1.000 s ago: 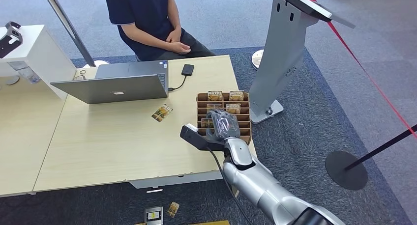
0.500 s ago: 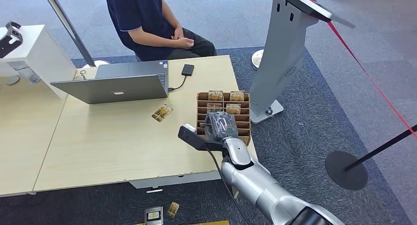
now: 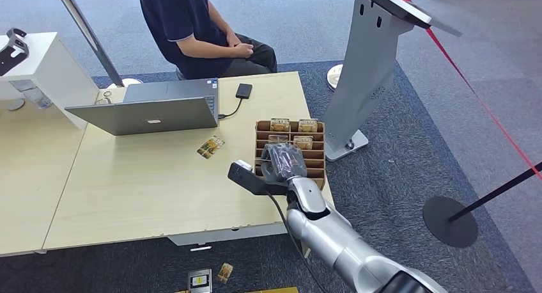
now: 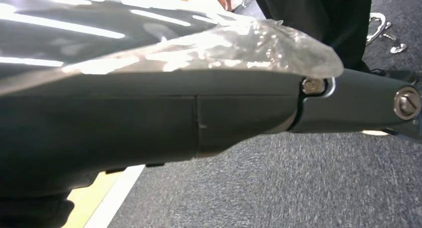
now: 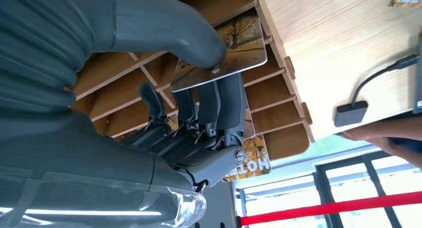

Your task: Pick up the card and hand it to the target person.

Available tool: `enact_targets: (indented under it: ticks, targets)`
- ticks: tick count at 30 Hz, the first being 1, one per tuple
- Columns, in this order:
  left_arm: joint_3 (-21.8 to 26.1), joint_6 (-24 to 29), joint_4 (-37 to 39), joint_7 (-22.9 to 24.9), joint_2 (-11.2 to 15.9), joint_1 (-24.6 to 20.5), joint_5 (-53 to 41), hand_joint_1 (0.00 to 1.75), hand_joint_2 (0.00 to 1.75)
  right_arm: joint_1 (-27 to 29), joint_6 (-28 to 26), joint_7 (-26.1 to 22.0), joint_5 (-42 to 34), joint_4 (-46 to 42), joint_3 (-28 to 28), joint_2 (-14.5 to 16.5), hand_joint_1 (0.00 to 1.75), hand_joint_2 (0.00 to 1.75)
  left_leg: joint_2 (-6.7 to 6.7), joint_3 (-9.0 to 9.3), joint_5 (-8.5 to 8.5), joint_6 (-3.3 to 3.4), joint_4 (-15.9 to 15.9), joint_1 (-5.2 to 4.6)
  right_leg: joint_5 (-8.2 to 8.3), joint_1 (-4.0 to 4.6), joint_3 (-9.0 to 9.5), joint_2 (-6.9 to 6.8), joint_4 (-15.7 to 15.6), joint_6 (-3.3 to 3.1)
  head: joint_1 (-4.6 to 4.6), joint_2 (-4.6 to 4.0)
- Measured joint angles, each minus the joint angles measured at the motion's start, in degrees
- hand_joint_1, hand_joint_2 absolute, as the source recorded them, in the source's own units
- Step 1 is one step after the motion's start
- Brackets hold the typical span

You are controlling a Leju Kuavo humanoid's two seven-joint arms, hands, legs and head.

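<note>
Over the wooden card rack (image 3: 291, 149) at the desk's (image 3: 147, 184) right edge, the right hand (image 3: 284, 161) pinches a card (image 5: 226, 51) between its thumb (image 5: 169, 31) and fingers (image 5: 230, 106), just above the rack's slots. More cards (image 3: 291, 125) stand in the rack's far slots, and a loose one (image 3: 211, 146) lies on the desk near the laptop (image 3: 150, 109). Beyond the desk sits a person (image 3: 198, 27), hands in lap. From the left wrist view, whether the left hand (image 4: 149, 103) is clenched or released cannot be told.
</note>
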Motion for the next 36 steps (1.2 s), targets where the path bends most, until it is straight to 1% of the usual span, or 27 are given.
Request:
enact_targets:
  ticks: [2, 4, 7, 12, 17, 21, 23, 28, 33, 36]
  targets:
    - [-0.01, 0.03, 0.00, -0.07, 0.01, 0.15, 0.32, 0.00, 0.00, 0.40, 2.35, 0.32, -0.40, -2.86, 0.00, -0.81, 1.55, 1.75, 0.00, 0.00, 0.00, 0.00, 0.00, 0.00, 0.00, 0.00, 0.00, 0.00, 0.00, 0.00, 0.00, 0.00]
    - [-0.01, 0.05, 0.00, -0.14, 0.02, 0.31, 0.56, 0.00, 0.00, 0.73, 4.57, 0.79, -0.57, -6.04, -0.02, -1.69, 1.60, 1.75, 0.01, 0.00, 0.00, 0.00, 0.00, 0.00, 0.00, 0.00, -0.01, 0.00, -0.01, 0.00, 0.00, 0.00]
    - [-0.06, 0.07, 0.00, -0.29, 0.04, 0.49, 0.79, 0.00, 0.00, 1.36, 7.54, 1.12, -0.64, -11.13, -0.09, -3.06, 1.57, 1.75, 0.00, 0.00, 0.00, 0.00, 0.01, 0.00, 0.00, 0.00, -0.01, 0.00, -0.01, 0.00, 0.00, 0.00]
    - [-0.27, 0.10, 0.00, -0.47, 0.07, 0.64, 1.39, 0.00, 0.00, 2.10, 13.44, 1.16, -2.13, -20.21, -0.37, -5.61, 1.58, 1.75, 0.01, 0.01, 0.00, 0.00, 0.01, 0.00, 0.00, 0.00, -0.01, 0.00, -0.01, 0.00, 0.01, 0.00]
    - [-0.48, 0.10, 0.00, -0.69, 0.09, 0.70, 1.61, 0.00, 0.00, 2.87, 16.94, -0.27, -7.95, -27.77, -0.90, -7.34, 1.51, 1.75, 0.01, 0.00, 0.00, 0.00, 0.01, 0.00, 0.00, 0.00, -0.01, 0.00, -0.01, 0.00, 0.00, 0.00]
    - [-0.91, 0.02, 0.00, -0.81, 0.11, 0.63, 1.39, 0.00, 0.00, 3.09, 18.04, -2.72, -13.20, -31.53, -1.04, -8.02, 1.58, 1.75, 0.01, 0.00, 0.00, 0.00, 0.00, 0.00, 0.00, 0.00, 0.00, 0.00, -0.01, 0.00, -0.01, 0.00]
    - [-1.16, -0.07, 0.00, -0.80, 0.11, 0.49, 1.23, 0.00, 0.00, 3.02, 18.20, -4.45, -16.12, -32.10, -1.01, -8.07, 1.61, 1.75, 0.00, -0.01, 0.00, 0.00, 0.00, 0.00, 0.00, 0.00, 0.01, 0.00, 0.00, 0.00, -0.01, 0.00]
    - [-1.94, -0.41, 0.00, -0.48, 0.11, -0.17, 0.50, 0.00, 0.00, 1.44, 17.40, -8.37, -20.71, -30.32, -0.61, -7.06, 1.61, 1.75, -0.01, -0.04, 0.01, 0.01, 0.00, 0.00, 0.01, 0.00, 0.02, 0.00, 0.01, 0.00, -0.01, 0.00]
    - [-2.82, -0.90, -0.02, -0.06, 0.11, -0.83, -0.21, 0.00, 0.00, -1.24, 16.05, -11.22, -22.82, -24.84, 0.04, -4.50, 1.58, 1.75, -0.02, -0.08, 0.02, 0.02, -0.01, 0.00, 0.01, 0.00, 0.01, 0.00, 0.03, 0.00, 0.00, 0.00]
    - [-3.40, -1.11, -0.03, 0.34, 0.11, -1.30, -0.61, 0.00, 0.00, -3.40, 15.78, -13.36, -24.18, -19.84, 0.86, -2.12, 1.58, 1.75, -0.03, -0.09, 0.02, 0.02, -0.01, 0.01, 0.01, 0.00, 0.00, -0.01, 0.04, -0.01, 0.00, 0.00]
